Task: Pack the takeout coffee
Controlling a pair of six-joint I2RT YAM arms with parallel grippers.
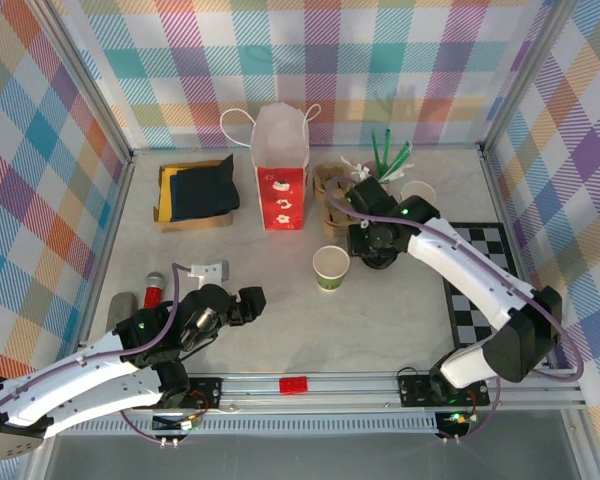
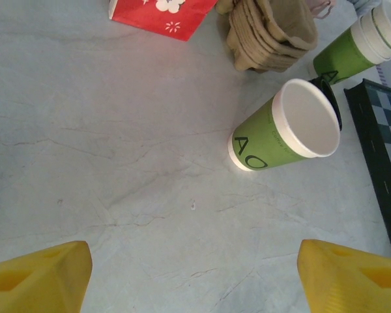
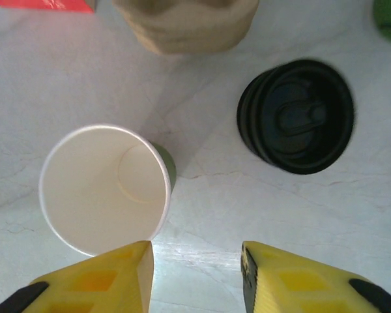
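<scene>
Letter "A" on green cup (image 2: 274, 134)

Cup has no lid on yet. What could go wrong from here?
1. The open right claw sits close to the rim of the empty green paper cup; coming down there could knock the cup over.
2. The black lids look stacked, so a grab may lift several at once.

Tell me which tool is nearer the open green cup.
Right. The right tool hangs just beside the green cup; the left tool is well away at its near left.
</scene>
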